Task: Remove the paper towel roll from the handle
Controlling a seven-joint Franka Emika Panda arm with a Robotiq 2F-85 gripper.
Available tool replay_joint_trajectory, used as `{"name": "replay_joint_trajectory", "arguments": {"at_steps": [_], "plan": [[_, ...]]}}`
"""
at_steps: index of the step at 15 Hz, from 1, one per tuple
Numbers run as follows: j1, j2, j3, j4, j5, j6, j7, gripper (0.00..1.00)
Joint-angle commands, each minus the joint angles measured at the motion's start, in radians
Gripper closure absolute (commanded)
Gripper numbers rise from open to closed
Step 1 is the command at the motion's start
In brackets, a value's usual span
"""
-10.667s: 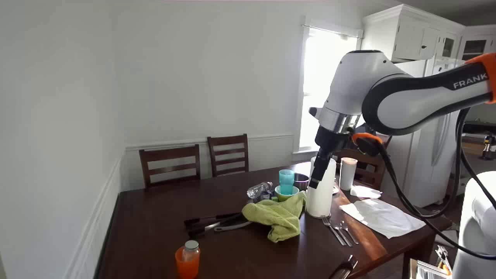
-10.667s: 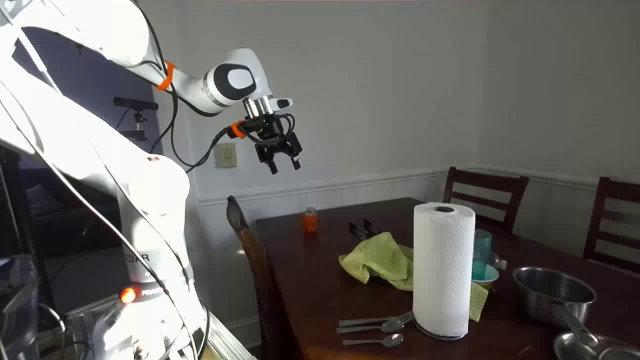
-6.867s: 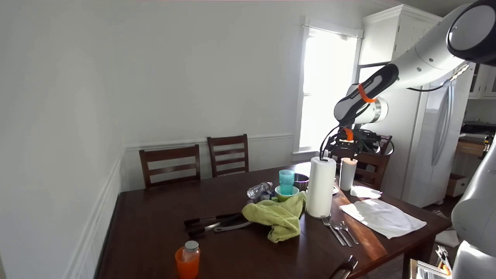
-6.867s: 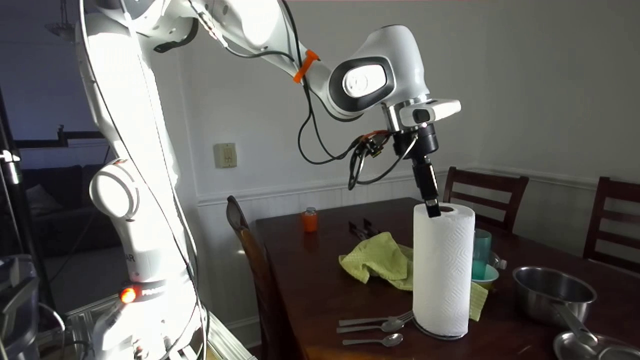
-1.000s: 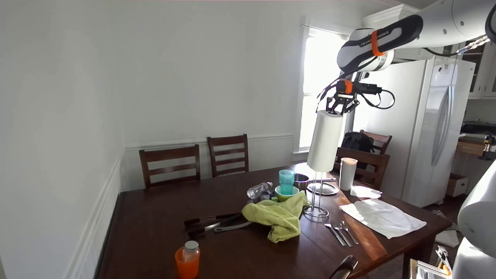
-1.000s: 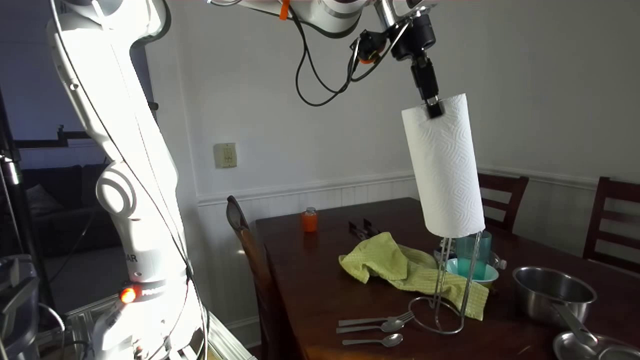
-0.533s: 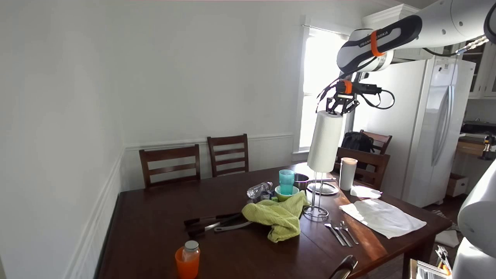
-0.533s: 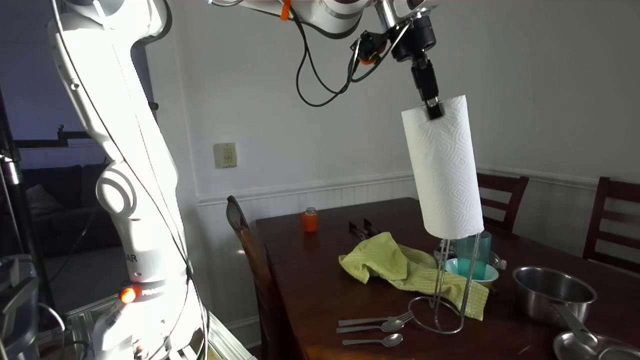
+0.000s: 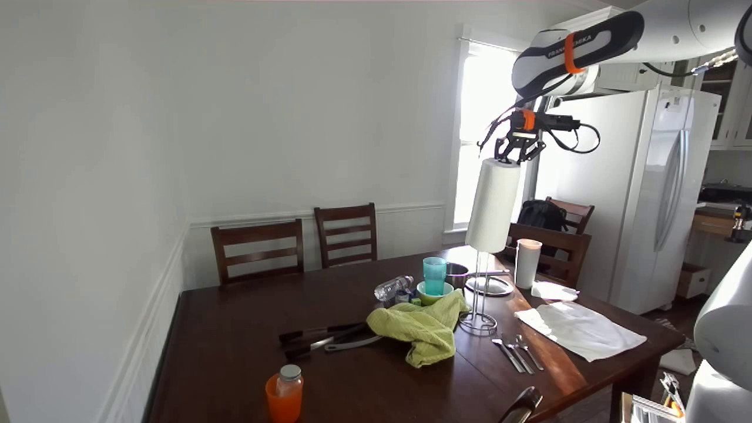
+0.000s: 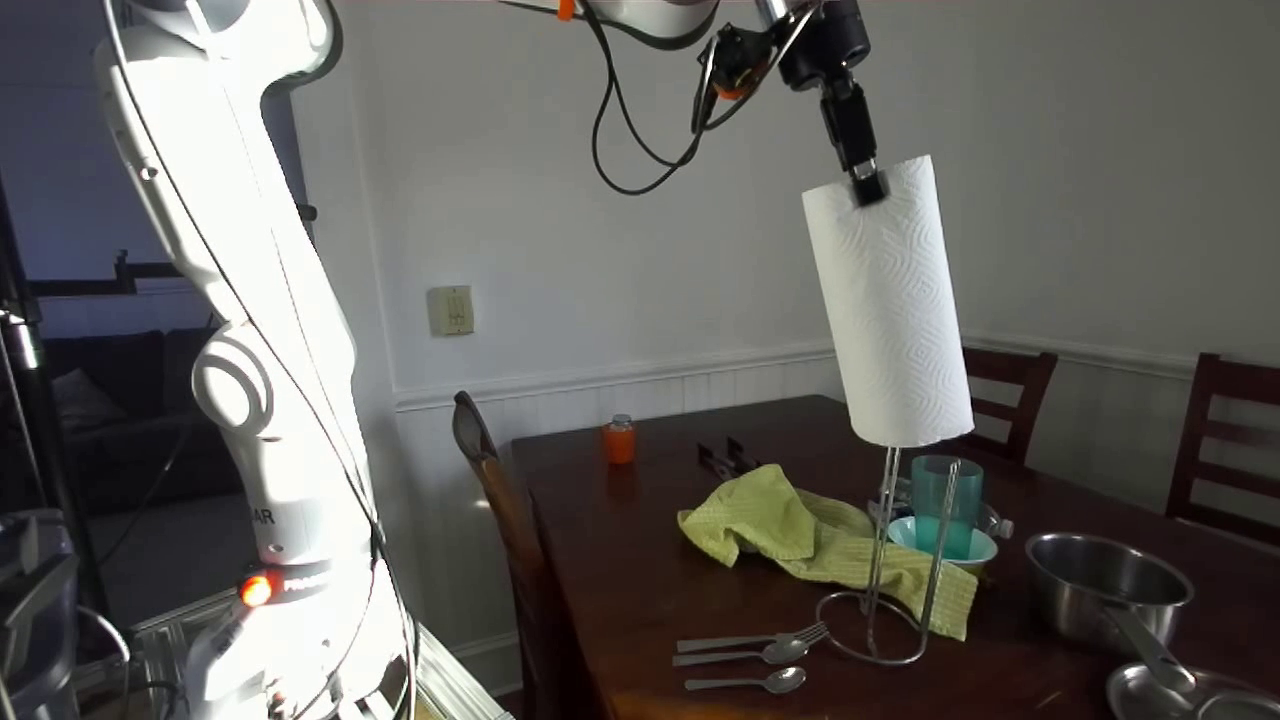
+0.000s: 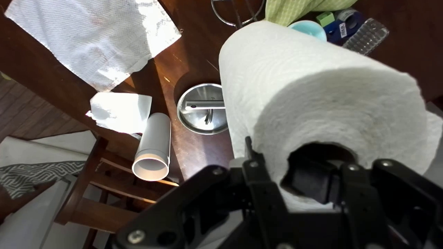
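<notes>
Crowding the holder [image 10: 879,545] — towel [image 10: 820,545], cutlery [image 10: 784,652]

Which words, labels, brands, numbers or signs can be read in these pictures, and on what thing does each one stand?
"FRAN… EMIKA": on the robot arm; an orange band covers the middle.
"AR": on the white lower arm column.
Too blurred by glare: lettering beside the red light.
Too small: the barcode label on the blue item.

paper towel roll [image 10: 888,320]: white, embossed diamonds; pincer [image 9: 513,161]: black; stand [image 10: 937,558]: silver; cloth [image 11: 301,9]: yellow-green, checked; tumbler [image 9: 434,271]: translucent turquoise; table [image 9: 235,335]: dark brown.
</notes>
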Motion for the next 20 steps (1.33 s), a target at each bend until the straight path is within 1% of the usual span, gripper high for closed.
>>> {"name": "replay_joint_trajectory", "arguments": {"at_steps": [1,6,9,13,17,19,20], "plan": [[0.007,-0.004,0.003,0.065,0.0,-0.046,0.005,0.95],[0.022,0.004,0.007,0.111,0.03,-0.094,-0.004,0.95],[0.041,-0.003,0.012,0.15,0.076,-0.215,-0.01,0.95],[0.06,-0.02,0.025,0.162,0.096,-0.301,-0.008,0.95],[0.087,-0.039,0.033,0.076,0.137,-0.315,-0.063,0.95],[0.099,-0.048,0.038,0.014,0.147,-0.288,-0.107,0.95],[0.107,-0.057,0.039,-0.027,0.148,-0.262,-0.161,0.95]]}}
